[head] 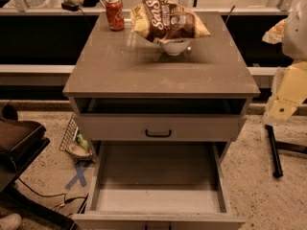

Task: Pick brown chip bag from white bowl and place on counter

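The brown chip bag (168, 23) lies across the top of the white bowl (173, 47) and overhangs it on both sides. The bowl stands at the back middle of the grey-brown counter (158, 71). My gripper (283, 102) is at the right edge of the view, off to the right of the cabinet and above counter height. It is well apart from the bag and bowl and holds nothing that I can see.
An orange-red soda can (114, 14) stands at the counter's back left. Below the counter, the top drawer (158, 128) is partly out and the lower drawer (158, 190) is pulled far out. A dark chair (19, 138) is at the left; a black bar (274, 152) lies on the floor at the right.
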`<action>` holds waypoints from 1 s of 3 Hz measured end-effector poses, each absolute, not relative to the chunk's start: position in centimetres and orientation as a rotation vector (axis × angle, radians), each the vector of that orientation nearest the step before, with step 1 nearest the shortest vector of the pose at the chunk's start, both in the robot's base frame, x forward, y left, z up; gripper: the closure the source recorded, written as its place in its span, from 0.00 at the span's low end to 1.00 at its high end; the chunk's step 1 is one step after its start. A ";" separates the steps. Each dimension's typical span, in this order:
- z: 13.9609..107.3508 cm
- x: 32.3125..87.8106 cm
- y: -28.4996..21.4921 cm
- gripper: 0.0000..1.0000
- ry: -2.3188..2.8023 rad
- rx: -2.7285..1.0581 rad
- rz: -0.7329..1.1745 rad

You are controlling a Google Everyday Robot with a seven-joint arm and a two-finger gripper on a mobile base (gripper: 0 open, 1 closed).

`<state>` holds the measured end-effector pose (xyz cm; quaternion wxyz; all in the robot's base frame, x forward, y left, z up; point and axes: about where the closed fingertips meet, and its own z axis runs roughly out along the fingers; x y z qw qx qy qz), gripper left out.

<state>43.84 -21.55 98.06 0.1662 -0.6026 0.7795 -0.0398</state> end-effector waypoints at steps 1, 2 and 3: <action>98.2 44.1 -21.4 0.00 2.212 -1.715 -0.116; 99.9 48.0 -18.7 0.00 2.088 -1.705 -0.162; 103.3 54.7 -13.3 0.00 1.880 -1.669 -0.234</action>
